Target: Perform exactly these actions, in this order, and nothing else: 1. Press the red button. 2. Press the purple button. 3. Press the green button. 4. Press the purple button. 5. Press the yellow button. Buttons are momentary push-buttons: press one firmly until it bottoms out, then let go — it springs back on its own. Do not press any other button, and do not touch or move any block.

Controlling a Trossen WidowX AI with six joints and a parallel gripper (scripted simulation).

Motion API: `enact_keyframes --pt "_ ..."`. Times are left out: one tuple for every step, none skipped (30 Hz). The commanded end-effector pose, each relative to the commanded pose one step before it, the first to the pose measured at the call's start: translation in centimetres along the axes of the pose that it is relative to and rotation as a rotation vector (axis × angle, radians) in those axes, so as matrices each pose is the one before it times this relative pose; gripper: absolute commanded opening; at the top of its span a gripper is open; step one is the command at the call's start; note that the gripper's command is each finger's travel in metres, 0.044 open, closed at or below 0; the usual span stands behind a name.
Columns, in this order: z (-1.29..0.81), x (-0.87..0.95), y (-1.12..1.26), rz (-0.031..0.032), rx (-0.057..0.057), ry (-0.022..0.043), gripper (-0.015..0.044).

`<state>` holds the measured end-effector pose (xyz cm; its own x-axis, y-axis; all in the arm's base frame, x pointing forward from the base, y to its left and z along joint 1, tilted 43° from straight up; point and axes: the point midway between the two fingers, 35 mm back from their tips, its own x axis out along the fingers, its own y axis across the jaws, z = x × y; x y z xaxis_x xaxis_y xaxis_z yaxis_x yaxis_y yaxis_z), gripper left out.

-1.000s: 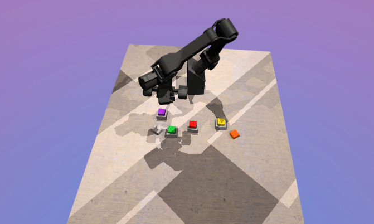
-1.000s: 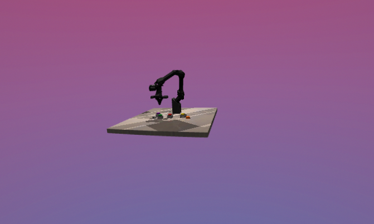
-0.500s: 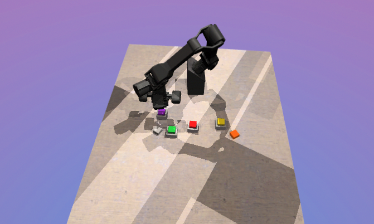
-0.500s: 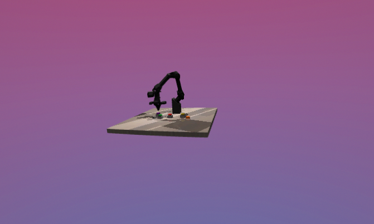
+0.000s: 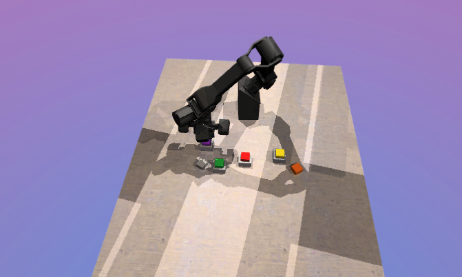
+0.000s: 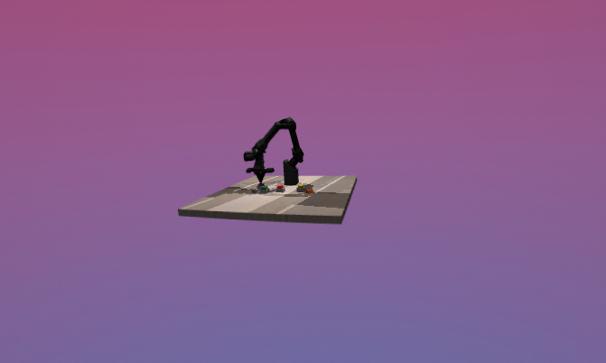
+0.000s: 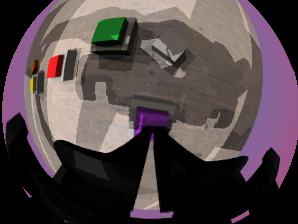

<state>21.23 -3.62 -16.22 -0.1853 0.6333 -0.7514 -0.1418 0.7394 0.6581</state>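
Note:
My gripper (image 5: 205,140) (image 6: 260,181) (image 7: 152,131) is shut and points straight down onto the purple button (image 5: 206,142) (image 7: 156,119) (image 6: 261,184); its tips meet at the button's top. The green button (image 5: 219,162) (image 7: 111,31) (image 6: 264,188) stands in front of it. The red button (image 5: 245,156) (image 7: 55,64) (image 6: 280,186) is further right in the top view. The yellow button (image 5: 279,153) (image 7: 33,86) (image 6: 301,185) is beyond the red one, to the right.
A grey block (image 5: 201,163) (image 7: 166,52) lies just left of the green button. An orange block (image 5: 297,168) (image 7: 35,66) (image 6: 309,190) lies right of the yellow button. The arm's black base (image 5: 248,103) stands at the back of the table (image 5: 208,224).

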Motion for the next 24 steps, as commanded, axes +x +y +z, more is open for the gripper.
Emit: enact_keyframes --pt "-0.075 0.656 0.145 0.00496 0.0050 -0.00042 0.0020" --pt "-0.005 0.164 0.006 0.00011 0.0000 0.00000 0.0020" --pt "-0.006 0.164 0.006 0.00012 0.0000 0.00000 0.0020" --pt "-0.007 0.164 0.007 0.00013 0.0000 0.00000 0.0020" --pt "-0.008 0.163 0.007 0.00013 0.0000 0.00000 0.0020" --pt "-0.007 0.135 0.007 0.00012 0.0000 0.00000 0.0020" --pt "-0.005 0.081 0.004 0.00007 0.0000 0.00000 0.0020" --pt "-0.001 0.013 0.001 0.00001 0.0000 0.00000 0.0020" --pt "-0.001 0.013 0.001 0.00001 0.0000 0.00000 0.0020" --pt "0.000 0.000 0.000 0.00000 0.0000 0.00000 0.0020" --pt "0.000 0.000 0.000 0.00000 0.0000 0.00000 0.0020" --pt "0.000 0.000 0.000 0.00000 0.0000 0.00000 0.0020" --pt "0.000 0.000 0.000 0.00000 0.0000 0.00000 0.0020" --pt "0.000 0.000 0.000 0.00000 0.0000 0.00000 0.0020" --pt "0.000 0.000 0.000 0.00000 0.0000 0.00000 0.0020" --pt "0.000 0.000 0.000 0.00000 0.0000 0.00000 0.0020" --pt "0.000 0.000 0.000 0.00000 0.0000 0.00000 0.0020" --pt "0.000 0.000 0.000 0.00000 0.0000 0.00000 0.0020" --pt "0.000 0.000 0.000 0.00000 0.0000 0.00000 0.0020" --pt "0.000 0.000 0.000 0.00000 0.0000 0.00000 0.0020" --pt "0.000 0.000 0.000 0.00000 0.0000 0.00000 0.0020" --pt "0.000 0.000 0.000 0.00000 0.0000 0.00000 0.0020" --pt "0.000 0.000 0.000 0.00000 0.0000 0.00000 0.0020" --pt "0.000 0.000 0.000 0.00000 0.0000 0.00000 0.0020"
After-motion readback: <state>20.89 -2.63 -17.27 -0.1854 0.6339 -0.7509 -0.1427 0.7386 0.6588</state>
